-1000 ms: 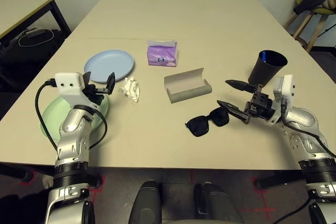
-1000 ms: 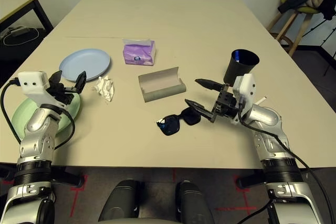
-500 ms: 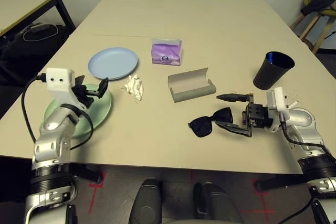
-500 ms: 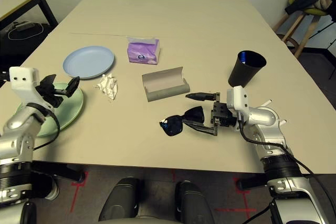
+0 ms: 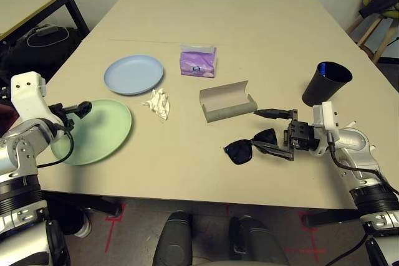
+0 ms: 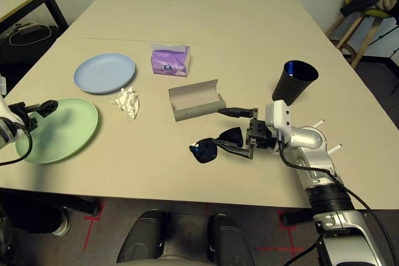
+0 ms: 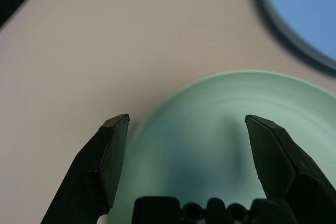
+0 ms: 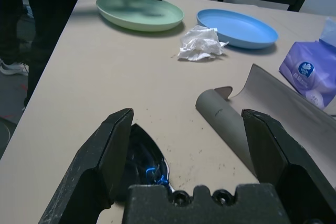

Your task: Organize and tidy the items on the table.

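Two grippers work at the near edge of the table (image 5: 249,42). Both right gripper (image 5: 273,131) fingers are spread wide, and the black sunglasses (image 5: 249,146) lie between them near the lower finger; whether they touch cannot be told. On the left side of the table, the left gripper (image 5: 80,108) is also spread open, over the near rim of the pale-green plate (image 5: 96,132). Beyond the sunglasses lies the open grey-tan glasses case (image 5: 225,100), with the black cup (image 5: 322,83) further right. Crumpled white tissue (image 5: 157,102) rests between the plates, the light-blue plate (image 5: 133,74) behind it. A purple tissue pack (image 5: 198,61) stands farther back.
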You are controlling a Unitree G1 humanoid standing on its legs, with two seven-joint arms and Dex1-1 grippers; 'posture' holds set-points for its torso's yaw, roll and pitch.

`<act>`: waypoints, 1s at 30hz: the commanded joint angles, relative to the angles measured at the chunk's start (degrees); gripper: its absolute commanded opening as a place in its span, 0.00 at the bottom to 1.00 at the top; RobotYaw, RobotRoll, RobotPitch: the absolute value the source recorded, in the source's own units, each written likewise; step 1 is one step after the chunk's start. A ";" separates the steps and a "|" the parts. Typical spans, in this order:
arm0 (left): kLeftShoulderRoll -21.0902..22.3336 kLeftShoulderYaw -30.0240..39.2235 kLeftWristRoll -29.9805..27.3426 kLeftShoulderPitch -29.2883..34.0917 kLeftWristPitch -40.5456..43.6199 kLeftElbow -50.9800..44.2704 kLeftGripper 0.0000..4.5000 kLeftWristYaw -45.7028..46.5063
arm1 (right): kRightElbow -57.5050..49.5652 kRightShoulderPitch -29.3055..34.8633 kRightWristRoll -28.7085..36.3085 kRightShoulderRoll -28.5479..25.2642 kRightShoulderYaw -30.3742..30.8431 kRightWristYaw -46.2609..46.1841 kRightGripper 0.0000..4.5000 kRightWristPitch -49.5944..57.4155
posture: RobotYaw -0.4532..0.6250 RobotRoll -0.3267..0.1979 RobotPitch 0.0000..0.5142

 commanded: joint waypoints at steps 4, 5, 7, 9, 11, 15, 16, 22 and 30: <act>2.60 -0.43 1.95 0.85 0.52 4.06 1.00 -1.34 | -2.52 0.71 0.27 0.06 0.40 -1.19 0.99 1.78 | 0.67 0.62 0.15; 2.76 -0.46 2.06 1.14 0.54 4.17 1.00 -1.59 | -2.73 0.68 0.27 0.07 0.42 -1.38 0.99 2.01 | 0.67 0.62 0.15; 2.86 -0.16 2.02 1.52 1.04 4.30 1.00 -1.88 | -3.24 0.60 0.27 0.12 0.44 -1.81 0.99 2.55 | 0.67 0.62 0.16; 2.93 0.06 2.09 1.92 1.21 4.48 1.00 -2.15 | -3.71 0.45 0.30 0.18 0.47 -2.16 0.99 3.07 | 0.67 0.62 0.16; 3.06 0.09 2.24 2.41 1.40 4.58 0.92 -2.44 | -4.16 0.29 0.37 0.20 0.50 -2.49 1.00 3.54 | 0.67 0.62 0.16; 3.20 0.00 2.41 4.21 1.69 4.90 0.63 -3.23 | -4.78 -0.12 0.44 0.18 0.36 -2.90 1.00 4.26 | 0.67 0.62 0.16; 3.19 0.01 2.43 4.57 1.66 4.88 0.53 -3.37 | -4.89 -0.15 0.46 0.15 0.32 -2.96 1.00 4.37 | 0.67 0.62 0.16; 2.48 0.99 1.89 5.42 2.60 4.22 0.03 -3.78 | -5.50 -0.23 0.41 0.00 0.25 -3.51 1.00 4.82 | 0.66 0.62 0.15; 1.81 2.18 1.26 3.93 3.10 3.58 0.01 -3.33 | -6.19 -0.29 0.28 -0.08 0.31 -4.16 1.00 5.53 | 0.66 0.62 0.15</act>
